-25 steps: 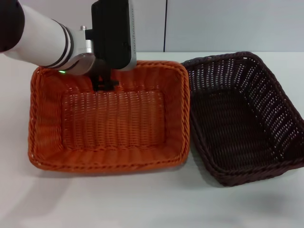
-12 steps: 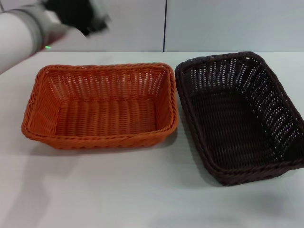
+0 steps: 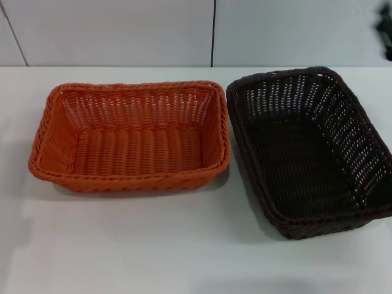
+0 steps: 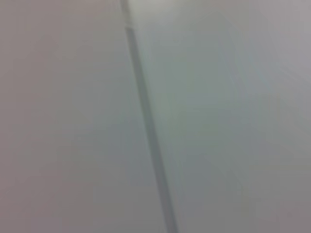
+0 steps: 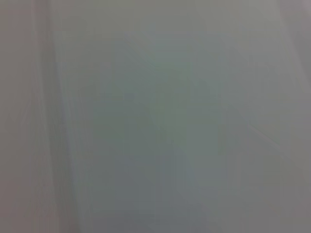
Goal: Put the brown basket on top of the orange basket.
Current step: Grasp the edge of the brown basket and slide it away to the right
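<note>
The orange basket sits on the white table in the left half of the head view, upright and empty, its long side running across the frame. The brown basket stands in the right half, also upright and empty, turned at a slight angle so that its near end reaches lower in the frame than the orange one. The two rims lie just beside each other near the upper middle of the frame; whether they touch there cannot be told. The brown basket is not on the orange basket; both rest directly on the table.

A small dark shape at the upper right edge of the head view, above and well apart from the brown basket, is a bit of the right gripper; whether its fingers are spread or closed cannot be told, and it has hold of nothing visible. The left gripper appears in no view. Both wrist views show only a pale wall, the left one crossed by a dark seam.
</note>
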You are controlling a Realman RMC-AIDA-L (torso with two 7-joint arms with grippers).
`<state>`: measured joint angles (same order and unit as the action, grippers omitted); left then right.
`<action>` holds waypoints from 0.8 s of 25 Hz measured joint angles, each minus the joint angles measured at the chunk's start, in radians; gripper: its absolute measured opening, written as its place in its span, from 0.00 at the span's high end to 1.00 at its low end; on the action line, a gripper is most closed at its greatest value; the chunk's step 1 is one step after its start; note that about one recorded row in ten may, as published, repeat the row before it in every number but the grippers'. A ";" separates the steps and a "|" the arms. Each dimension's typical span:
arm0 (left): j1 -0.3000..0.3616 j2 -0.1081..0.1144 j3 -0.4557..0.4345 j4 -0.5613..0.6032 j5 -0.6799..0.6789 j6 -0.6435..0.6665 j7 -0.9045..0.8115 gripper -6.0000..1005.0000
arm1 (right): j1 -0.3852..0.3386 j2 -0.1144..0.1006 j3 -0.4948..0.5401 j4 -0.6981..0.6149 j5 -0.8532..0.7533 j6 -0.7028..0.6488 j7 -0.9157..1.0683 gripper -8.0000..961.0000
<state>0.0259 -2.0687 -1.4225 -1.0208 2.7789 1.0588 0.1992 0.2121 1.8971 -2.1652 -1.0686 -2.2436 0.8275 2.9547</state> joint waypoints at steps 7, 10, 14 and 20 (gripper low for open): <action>0.019 -0.001 0.015 0.239 -0.179 0.095 -0.027 0.17 | 0.026 -0.065 0.270 -0.528 -0.129 -0.995 -0.021 0.37; -0.001 -0.001 0.016 0.344 -0.220 0.092 -0.062 0.17 | 0.069 0.060 0.526 -0.719 -0.162 -1.626 -0.200 0.37; -0.023 -0.002 0.023 0.403 -0.253 0.082 -0.063 0.17 | 0.133 0.174 0.748 -0.828 -0.151 -2.183 -0.447 0.38; -0.040 -0.002 0.026 0.425 -0.291 0.070 -0.060 0.17 | 0.222 0.157 0.828 -0.840 -0.113 -2.604 -0.601 0.38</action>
<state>-0.0143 -2.0705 -1.3967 -0.5955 2.4882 1.1290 0.1390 0.4341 2.0543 -1.3375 -1.9090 -2.3567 -1.7768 2.3541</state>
